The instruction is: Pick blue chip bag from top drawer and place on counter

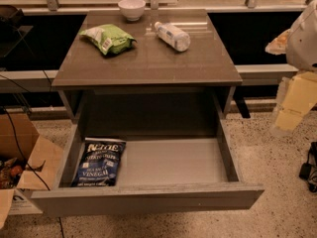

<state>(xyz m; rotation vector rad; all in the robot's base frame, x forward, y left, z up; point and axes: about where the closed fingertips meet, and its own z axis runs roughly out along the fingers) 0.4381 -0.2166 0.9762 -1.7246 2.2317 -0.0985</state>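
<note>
The top drawer [148,198] stands pulled open, and the blue bag [99,161] lies flat in its front left corner, label up, against the left wall. At the right edge the gripper [292,105] hangs out beside the drawer, well apart from the bag and holding nothing I can see; it is open. Farther back, the counter [148,66] bears a green bag [108,37], a lying bottle [172,35] and a bowl [132,8].

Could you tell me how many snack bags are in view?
2: the blue chip bag in the top drawer, a green bag on the counter; the box may hide more. End effector at right edge.
</note>
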